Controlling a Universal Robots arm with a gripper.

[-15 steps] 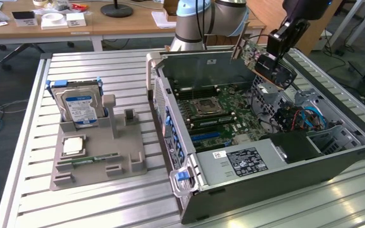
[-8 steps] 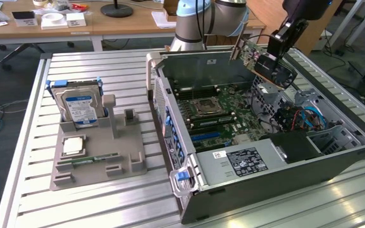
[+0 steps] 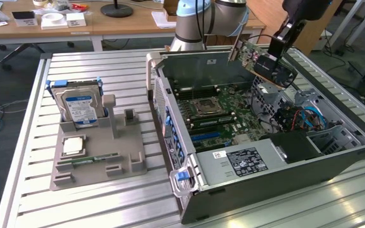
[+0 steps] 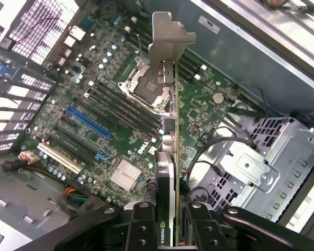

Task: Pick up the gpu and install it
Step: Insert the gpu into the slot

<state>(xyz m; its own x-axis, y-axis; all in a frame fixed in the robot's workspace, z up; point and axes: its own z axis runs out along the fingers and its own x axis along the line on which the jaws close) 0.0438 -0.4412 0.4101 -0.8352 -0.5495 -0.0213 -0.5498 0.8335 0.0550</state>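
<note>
The gpu point(image 3: 258, 57) is a thin card with a brownish back and a silver end bracket, held tilted in the air above the open computer case point(image 3: 265, 180). My gripper point(image 3: 277, 52) is shut on its upper edge. In the wrist view the gpu point(image 4: 167, 157) is seen edge-on between the black fingers point(image 4: 141, 227), its silver bracket point(image 4: 167, 39) pointing away from the gripper. Below it lies the green motherboard point(image 4: 110, 115) with a blue slot point(image 4: 88, 121) and a CPU socket point(image 4: 144, 86).
A grey holder point(image 3: 97, 156) at the exterior view's left carries a silver hard drive point(image 3: 80, 108), a CPU point(image 3: 72, 145) and a green memory stick point(image 3: 93, 159). Inside the case are a drive cage point(image 4: 251, 167), cables point(image 3: 303, 118) and a power supply point(image 3: 246, 159).
</note>
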